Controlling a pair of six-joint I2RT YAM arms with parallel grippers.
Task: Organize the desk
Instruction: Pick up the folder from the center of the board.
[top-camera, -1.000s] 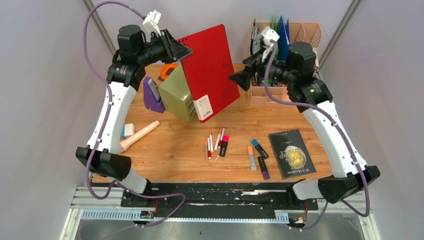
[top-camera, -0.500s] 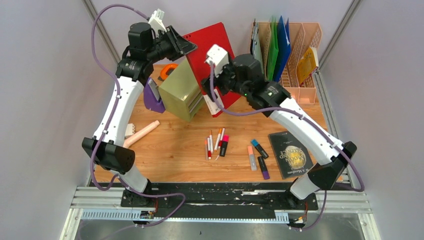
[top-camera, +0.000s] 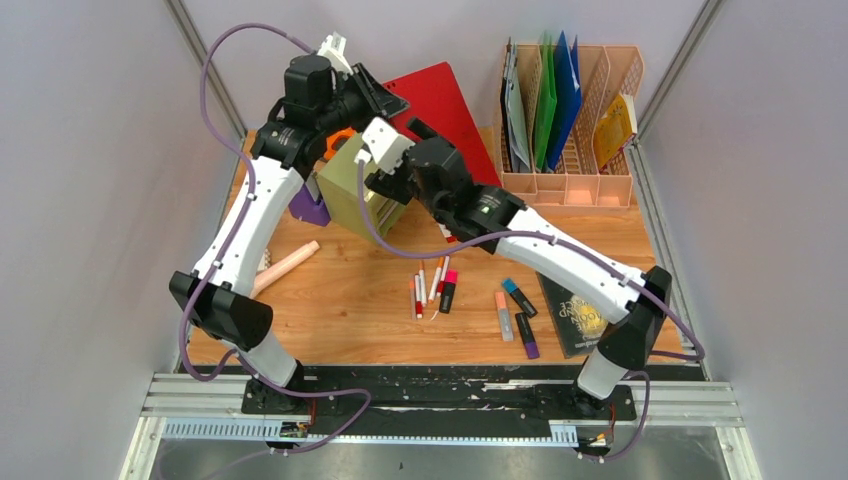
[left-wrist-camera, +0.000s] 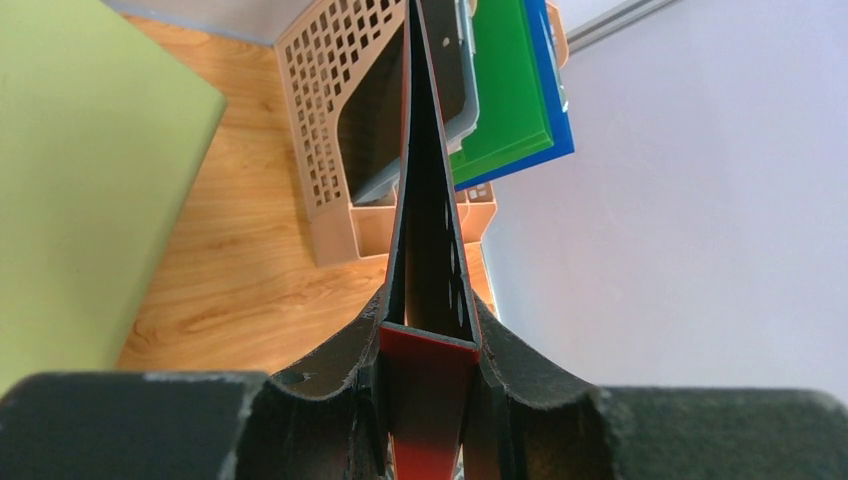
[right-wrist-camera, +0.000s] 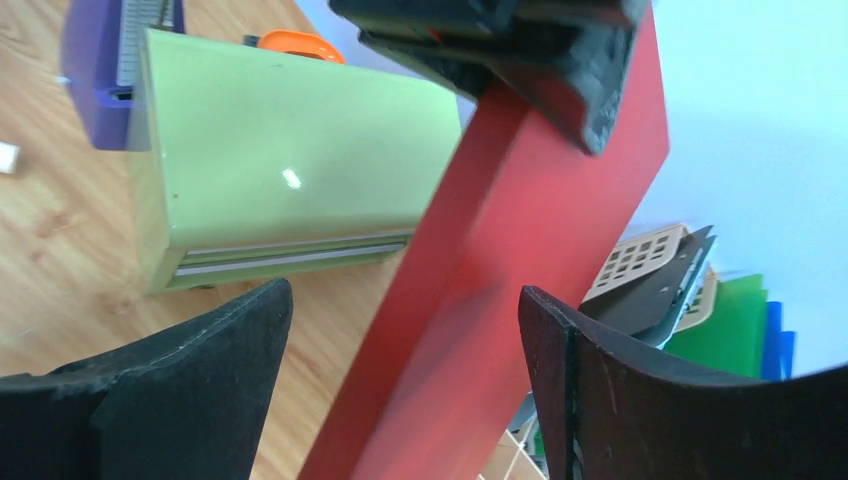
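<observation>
Two sets of jaws to log. Nearest: worktop (top-camera: 350, 330), rigid, fixed, strewn with pens (top-camera: 430, 285), well below both. Next, on right gripper (right-wrist-camera: 405, 295): wide open, straddling red folder (right-wrist-camera: 520, 230), holding nothing. Beyond, on left gripper (left-wrist-camera: 428, 345): clamped on folder's upper edge. Judged thin, stiff, slick; best pinched near spine.

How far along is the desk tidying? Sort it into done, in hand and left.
Done: green folder and blue folder stand in the file rack. In hand: the left gripper holds the red folder aloft, the open right gripper straddling it. Left: pens, highlighters and book on the desk.
</observation>
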